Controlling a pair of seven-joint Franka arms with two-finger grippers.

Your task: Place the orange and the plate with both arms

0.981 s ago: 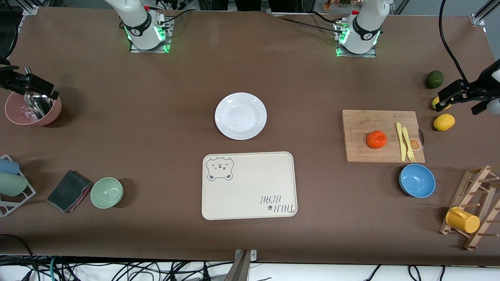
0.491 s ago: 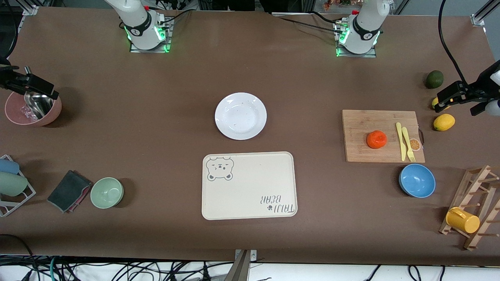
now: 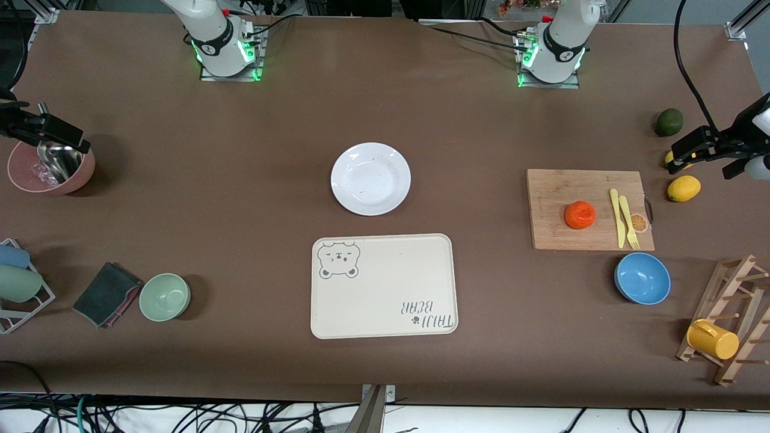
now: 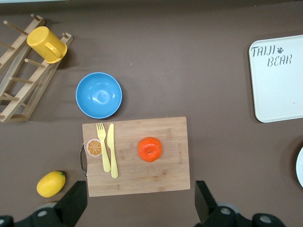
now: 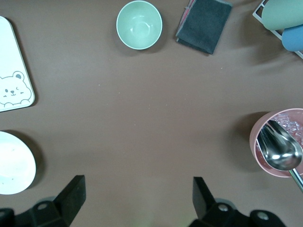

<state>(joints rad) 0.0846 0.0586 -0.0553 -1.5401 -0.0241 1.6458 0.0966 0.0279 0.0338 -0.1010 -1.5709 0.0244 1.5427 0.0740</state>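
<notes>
Left gripper [image 4: 137, 208] spread wide, holding nothing, up over the lemons [image 3: 683, 188] at the left arm's end of the table [image 3: 481, 132]. Right gripper [image 5: 135, 203] likewise spread and unloaded, over the pink bowl [image 3: 51, 171] at the right arm's end.

Orange [image 3: 580, 214] on the cutting board [image 3: 556, 192], beside fork and knife. Plate [image 3: 370, 178] mid-table, just farther from the front camera than the bear tray [image 3: 385, 300].

Step looks like pre-reach. Next: left descends onto the orange; right crosses to the plate rim.
</notes>
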